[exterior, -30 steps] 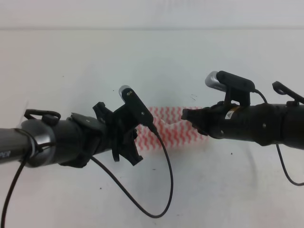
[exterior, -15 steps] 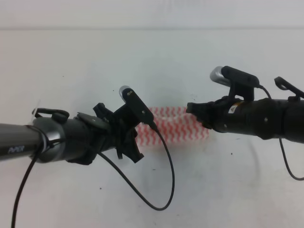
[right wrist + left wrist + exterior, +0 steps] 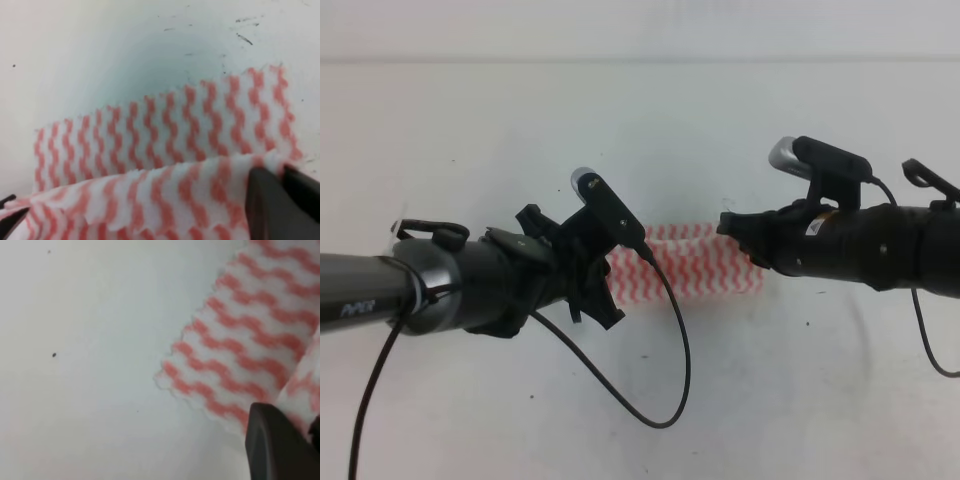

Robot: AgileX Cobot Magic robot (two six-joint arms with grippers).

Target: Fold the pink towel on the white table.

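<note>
On the white table (image 3: 640, 120), mid-surface, between two black arms:

Pink towel (image 3: 705, 268): a long band of pink-red zigzag stripes on white, lying across the middle of the table; one layer is raised and doubled over the flat layer beneath, as the right wrist view shows.

Left gripper (image 3: 603, 300): at the towel's left end, low over the cloth. In the left wrist view one dark fingertip (image 3: 272, 445) presses against a lifted strip of cloth at the right edge of the picture; the jaws appear closed tight on that strip, with the towel's frayed corner lying flat just beside them.

Right gripper (image 3: 730, 228): at the towel's right end. In the right wrist view its dark fingers (image 3: 267, 202) sit close together with the upper fold of cloth pinched between them.

Table surface: plain white, small dark specks and a few scuff marks beyond the towel's far edge.

Cable (image 3: 665, 330): black, looping down from the left wrist camera over the table.
</note>
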